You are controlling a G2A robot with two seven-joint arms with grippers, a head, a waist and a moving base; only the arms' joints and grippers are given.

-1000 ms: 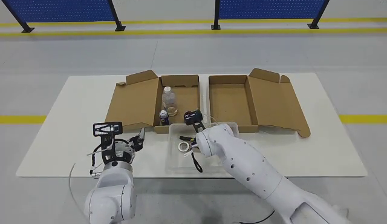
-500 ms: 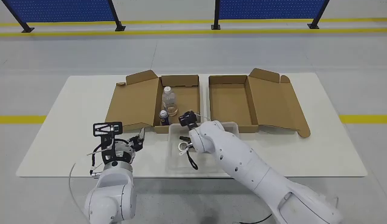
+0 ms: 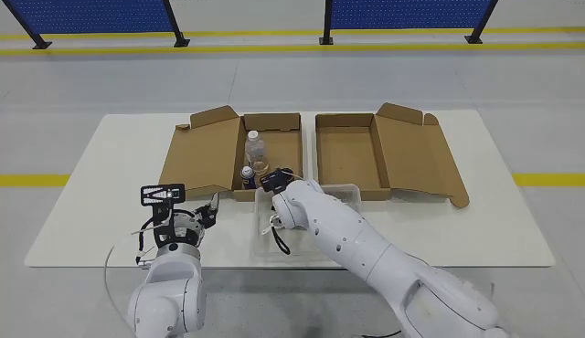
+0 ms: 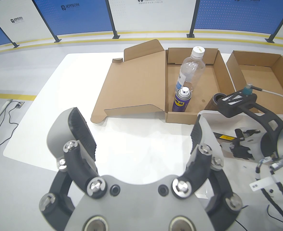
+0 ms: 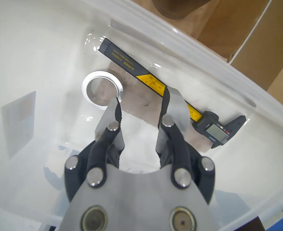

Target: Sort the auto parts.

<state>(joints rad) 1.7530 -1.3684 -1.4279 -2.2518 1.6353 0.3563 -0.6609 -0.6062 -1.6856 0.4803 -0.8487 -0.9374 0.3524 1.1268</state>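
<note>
As the right gripper (image 5: 141, 94) slides across the tray (image 5: 192, 46), it hangs spread and empty between ring (image 5: 84, 90) and caliper (image 5: 129, 67), pick pending.

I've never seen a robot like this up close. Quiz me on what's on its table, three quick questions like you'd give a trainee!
1. True or false: the right gripper hangs open inside the clear bin.
2. What stands beside the water bottle in the left box? A) spray can B) hammer C) funnel
3. Fill in: near the caliper lies a metal ____.
Key: 1 true; 2 A; 3 ring.
</note>
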